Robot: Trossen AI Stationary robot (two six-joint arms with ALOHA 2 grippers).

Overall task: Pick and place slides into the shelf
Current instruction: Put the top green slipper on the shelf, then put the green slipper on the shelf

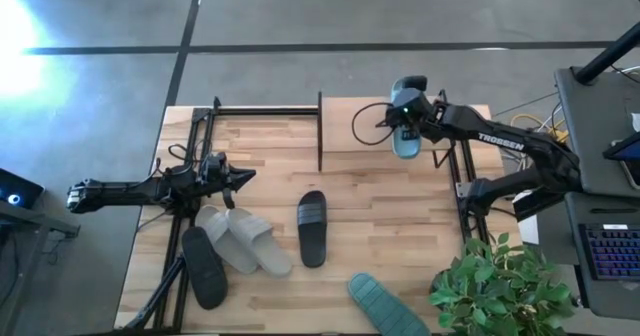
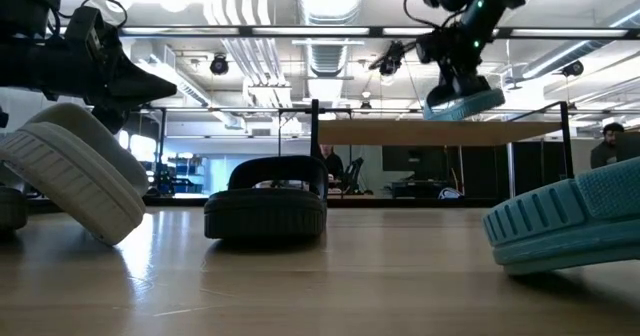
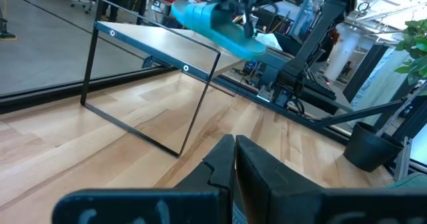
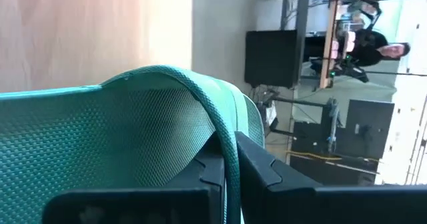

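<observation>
My right gripper (image 1: 408, 111) is shut on a teal slide (image 1: 405, 141) and holds it above the shelf's light wood top board (image 1: 360, 161). In the low view this slide (image 2: 462, 101) hangs just over the board (image 2: 400, 132). My left gripper (image 1: 240, 176) is shut, touches nothing, and hovers at the table's left over two overlapping grey slides (image 1: 245, 238). One grey slide (image 2: 75, 166) leans tilted on the other. A black slide (image 1: 312, 228) lies sole-down mid-table, and a second black one (image 1: 203, 266) lies near the left edge. The other teal slide (image 1: 385, 304) lies at the near edge. My right gripper pinches a thin teal edge of the slide (image 4: 223, 134) between its two fingers (image 4: 260, 167); strap or side wall, I cannot tell. The fingers come in aslant, pointing more sideways than down. The slide hangs below them, lifted clear of the shelf board and slightly tilted.
The shelf's black metal side frames (image 1: 320, 131) stand at the table's far side, seen as a thin black rectangle (image 3: 153, 84) in the left wrist view. A potted plant (image 1: 495, 286) stands at the near right corner. Bare wood lies between the shelf and the slides.
</observation>
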